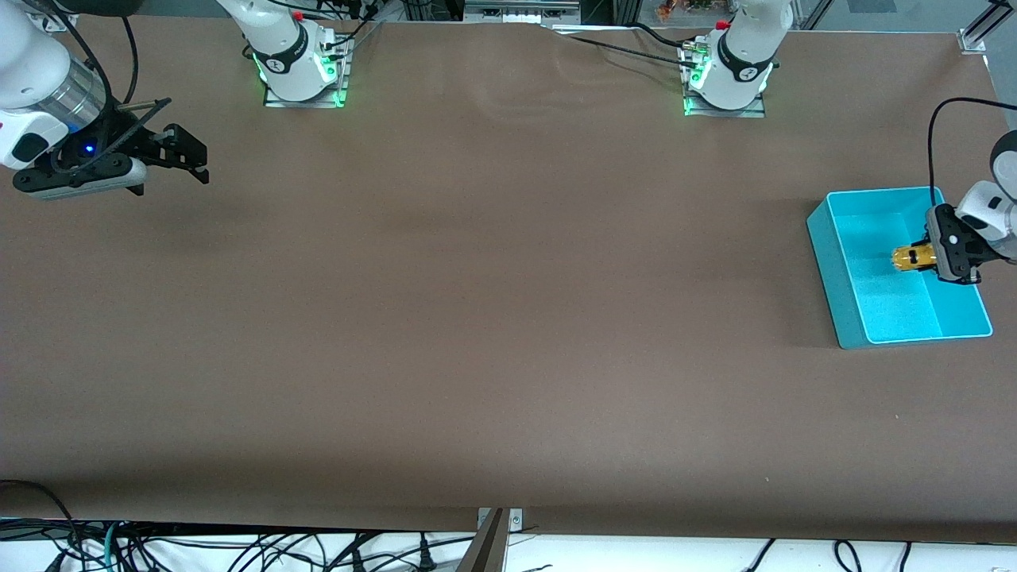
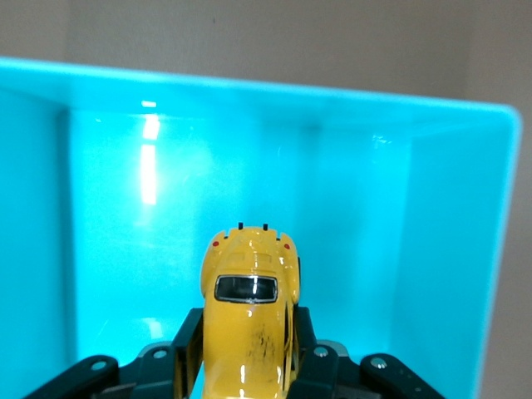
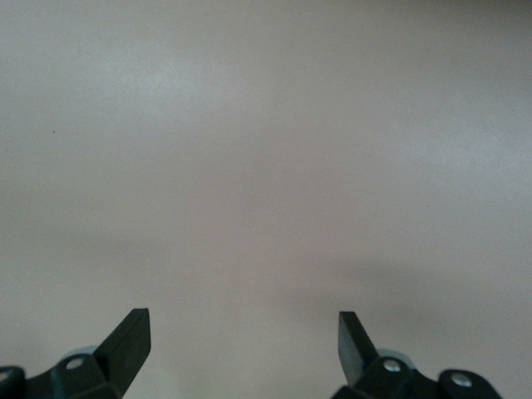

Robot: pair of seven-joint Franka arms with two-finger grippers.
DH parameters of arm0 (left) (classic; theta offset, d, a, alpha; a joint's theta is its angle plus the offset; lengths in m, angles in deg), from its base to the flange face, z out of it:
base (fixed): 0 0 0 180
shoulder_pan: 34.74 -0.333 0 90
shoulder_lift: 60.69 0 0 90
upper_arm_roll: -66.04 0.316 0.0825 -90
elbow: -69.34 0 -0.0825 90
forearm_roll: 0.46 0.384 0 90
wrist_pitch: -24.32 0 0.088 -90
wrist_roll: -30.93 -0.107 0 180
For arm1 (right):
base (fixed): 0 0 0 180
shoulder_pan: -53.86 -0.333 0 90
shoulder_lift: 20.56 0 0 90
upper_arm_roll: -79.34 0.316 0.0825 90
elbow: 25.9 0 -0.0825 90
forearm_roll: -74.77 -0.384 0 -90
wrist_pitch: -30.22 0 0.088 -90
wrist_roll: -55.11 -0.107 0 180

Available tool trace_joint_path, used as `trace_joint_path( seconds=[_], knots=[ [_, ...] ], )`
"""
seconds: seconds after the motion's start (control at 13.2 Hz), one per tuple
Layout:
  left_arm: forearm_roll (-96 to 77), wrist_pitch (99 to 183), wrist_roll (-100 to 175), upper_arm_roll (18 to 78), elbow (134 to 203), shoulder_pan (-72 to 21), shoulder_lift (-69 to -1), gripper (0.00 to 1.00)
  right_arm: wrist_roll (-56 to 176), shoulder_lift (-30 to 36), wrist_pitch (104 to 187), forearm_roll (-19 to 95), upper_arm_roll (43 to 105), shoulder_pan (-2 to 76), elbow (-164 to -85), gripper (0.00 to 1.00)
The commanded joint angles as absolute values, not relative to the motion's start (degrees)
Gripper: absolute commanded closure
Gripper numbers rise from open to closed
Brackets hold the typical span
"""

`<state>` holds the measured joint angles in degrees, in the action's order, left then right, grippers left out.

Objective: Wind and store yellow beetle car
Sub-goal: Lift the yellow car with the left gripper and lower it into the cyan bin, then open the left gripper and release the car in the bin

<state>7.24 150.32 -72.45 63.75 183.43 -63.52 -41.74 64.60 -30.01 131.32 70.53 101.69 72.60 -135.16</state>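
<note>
Yellow beetle car [image 2: 249,324] clamped in left gripper [image 2: 248,353], over bin [image 2: 449,249].

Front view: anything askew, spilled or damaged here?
Nothing stands out. The left gripper holds the car over the bin, which sits upright. The right gripper waits open over bare table.
</note>
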Motion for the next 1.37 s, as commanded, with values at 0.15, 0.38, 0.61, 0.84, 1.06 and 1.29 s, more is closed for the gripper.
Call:
trace_joint_path(
  seconds=[0.15, 0.38, 0.61, 0.84, 1.06, 1.29],
  knots=[
    [5.8, 156.6, -74.6, 63.6, 184.4, -63.9, -36.2, 0.82, 64.4, -29.5, 130.0, 69.8, 101.4, 72.5, -133.9, 0.00],
    [5.8, 161.0, -74.6, 63.6, 185.2, -63.9, -34.0, 0.81, 64.3, -29.4, 130.0, 69.8, 101.4, 72.5, -134.0, 0.00],
    [5.8, 162.9, -74.5, 63.6, 185.3, -63.8, -32.6, 0.77, 64.3, -29.4, 130.0, 69.8, 101.4, 72.5, -134.0, 0.00],
    [4.6, 165.9, -74.4, 63.6, 186.3, -63.7, -31.3, 0.60, 64.3, -29.5, 130.0, 69.8, 101.4, 72.5, -134.0, 0.00],
    [4.6, 165.8, -74.3, 63.6, 186.1, -63.4, -31.8, 0.15, 64.3, -29.5, 130.0, 69.8, 101.4, 72.5, -134.0, 0.00],
    [4.6, 162.8, -74.0, 63.6, 185.6, -63.4, -34.5, 0.00, 64.3, -29.5, 130.0, 69.8, 101.4, 72.5, -134.0, 0.00]
  ],
)
